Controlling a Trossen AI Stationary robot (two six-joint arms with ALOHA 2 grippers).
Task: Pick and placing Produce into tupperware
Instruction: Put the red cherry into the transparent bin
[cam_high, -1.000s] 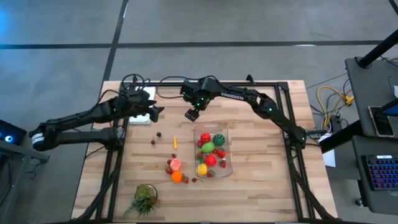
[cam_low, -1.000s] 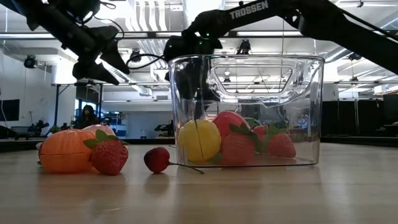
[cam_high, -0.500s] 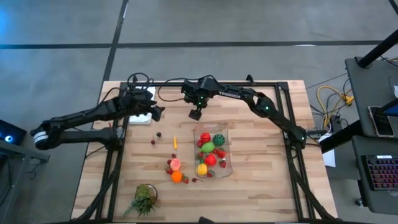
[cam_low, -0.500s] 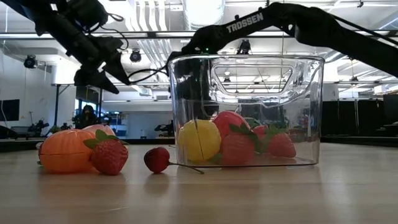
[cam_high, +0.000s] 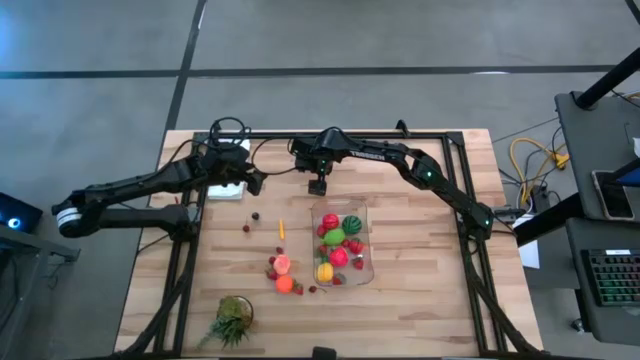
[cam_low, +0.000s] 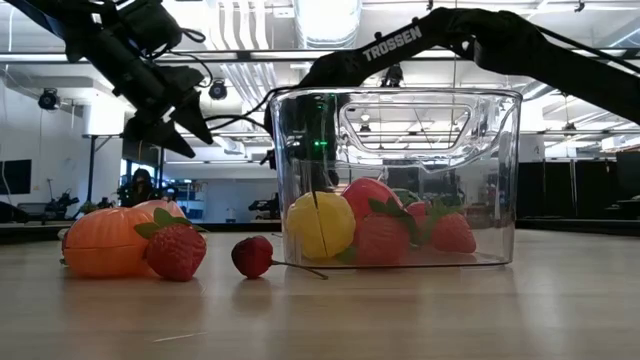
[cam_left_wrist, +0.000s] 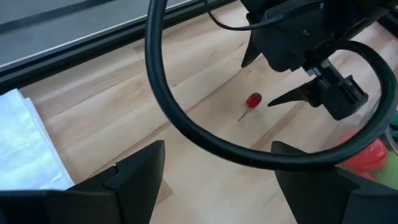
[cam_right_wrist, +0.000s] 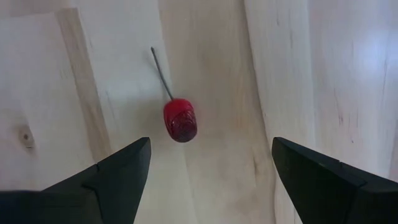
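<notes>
A small red cherry (cam_right_wrist: 181, 121) is seen lying on the worktop (cam_high: 420, 170) directly beneath the right hand (cam_high: 317, 186), whose fingers are spread wide and empty; its stem is pointed away from the tupperware (cam_high: 343, 243); the left hand (cam_high: 256, 182), also spread, is held nearby.

My right claw (cam_high: 317, 186) lowered toward table, now hanging over lone cherry (cam_right_wrist: 180, 120), fingers spread wider than before. My left claw (cam_high: 254, 182) sank slightly toward table, beside white sheet (cam_high: 229, 187). Produce unmoved.
</notes>
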